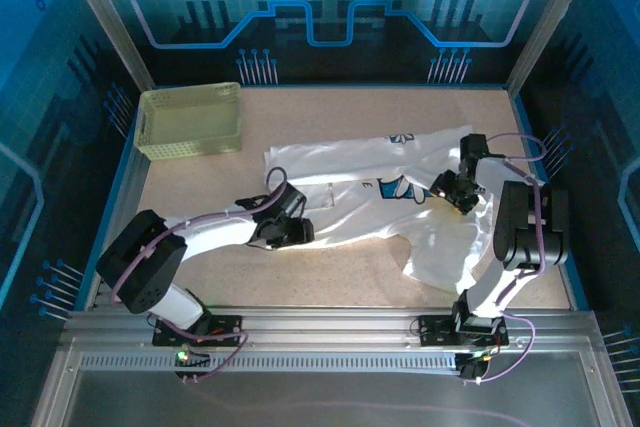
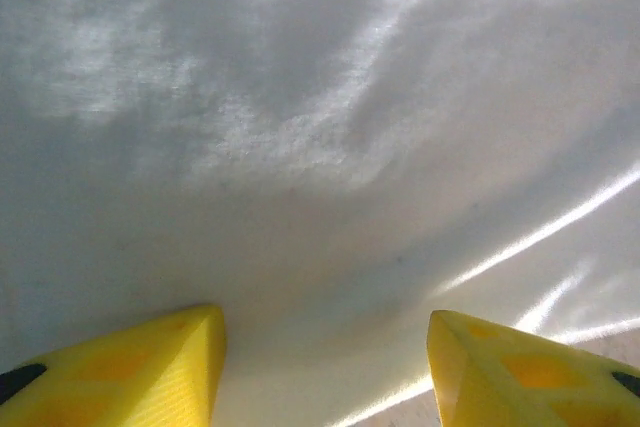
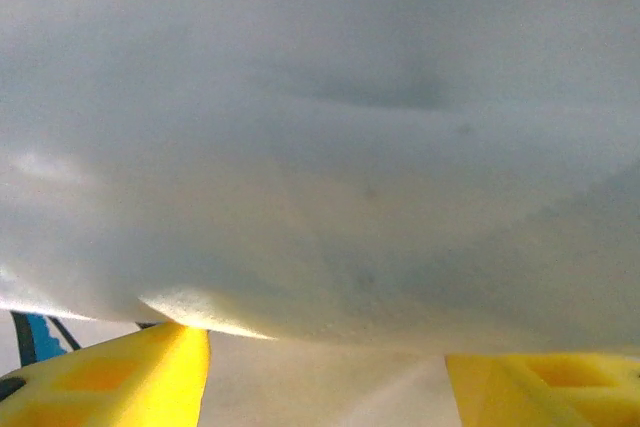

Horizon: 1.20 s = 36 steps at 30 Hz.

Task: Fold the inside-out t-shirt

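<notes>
Basket: a pale yellow-green lattice plastic basket [image 1: 190, 120] stands at the far left of the table [image 1: 330, 282], apart from the cloth.
Left gripper: the left gripper [image 1: 285, 230] is low over the shirt's left end, near its near edge. In the left wrist view its yellow fingers [image 2: 150, 372] stand wide apart with smooth white cloth below them; nothing is pinched.
T-shirt: the white t-shirt [image 1: 345, 172] lies spread across the middle of the table, reaching from the left gripper to the right one. A lobe of it hangs toward the near right.
Printed graphic: a small blue-and-dark print [image 1: 398, 187] sits right of the shirt's centre.
Right gripper: the right gripper [image 1: 452, 192] is at the shirt's right end, just beside the print. Its yellow fingers [image 3: 130, 377] are spread apart, with a fold of white cloth just ahead of them and none clamped.
</notes>
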Tool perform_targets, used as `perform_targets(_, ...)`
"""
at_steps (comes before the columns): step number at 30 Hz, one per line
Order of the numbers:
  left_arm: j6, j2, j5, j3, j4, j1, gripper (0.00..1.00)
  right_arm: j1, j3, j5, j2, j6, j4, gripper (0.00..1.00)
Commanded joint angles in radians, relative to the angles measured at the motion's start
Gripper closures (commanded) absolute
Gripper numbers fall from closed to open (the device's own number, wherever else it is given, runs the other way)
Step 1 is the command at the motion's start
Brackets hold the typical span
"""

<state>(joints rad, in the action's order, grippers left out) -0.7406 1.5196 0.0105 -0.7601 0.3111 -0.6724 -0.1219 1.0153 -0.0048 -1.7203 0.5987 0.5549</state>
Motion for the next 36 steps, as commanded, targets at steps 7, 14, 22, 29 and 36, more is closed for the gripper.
perform_targets(7,0.185,0.056,0.128,-0.47,0.267,0.182,0.38,0.149,0.138,0.038,0.098,-0.086,0.078,0.34)
perform_targets(14,0.282,0.518,0.334,-1.034,0.479,0.283,0.38,0.29,0.316,0.014,-0.06,-0.063,0.037,0.35)
perform_targets(22,0.303,0.844,0.426,-1.374,0.62,0.344,0.37,0.344,0.447,-0.073,-0.236,-0.087,-0.046,0.35)
perform_targets(29,0.32,0.918,0.413,-1.4,0.635,0.373,0.38,0.357,0.568,-0.096,-0.363,-0.112,-0.04,0.35)
perform_targets(36,0.317,0.923,0.379,-1.341,0.61,0.387,0.45,0.335,0.696,-0.058,-0.503,-0.08,0.035,0.35)
